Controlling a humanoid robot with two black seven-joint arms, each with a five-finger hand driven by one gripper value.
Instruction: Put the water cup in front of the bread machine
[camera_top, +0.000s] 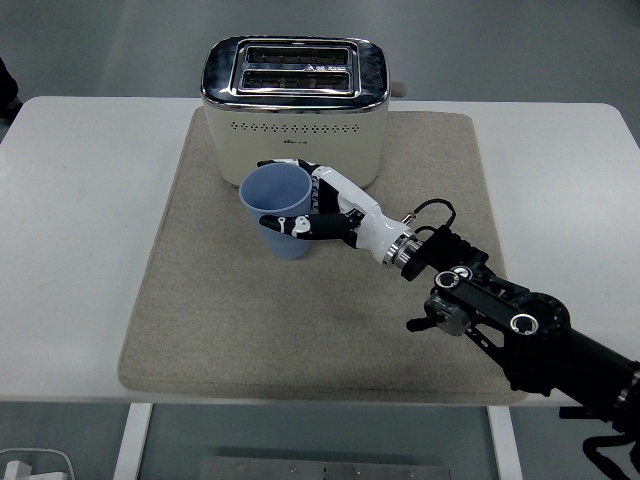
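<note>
The right robot hand (322, 208) grips the pale blue plastic water cup (279, 211) from its right side, keeping it upright and slightly tilted just in front of the cream, chrome-topped bread machine (296, 108). Both are over a beige fabric mat (200, 300) on the white surface (80, 250); behind lies grey floor.

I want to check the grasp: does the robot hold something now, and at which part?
Yes. The right hand holds the blue water cup by its side wall, fingers wrapped around the upper half, in front of the bread machine.
</note>
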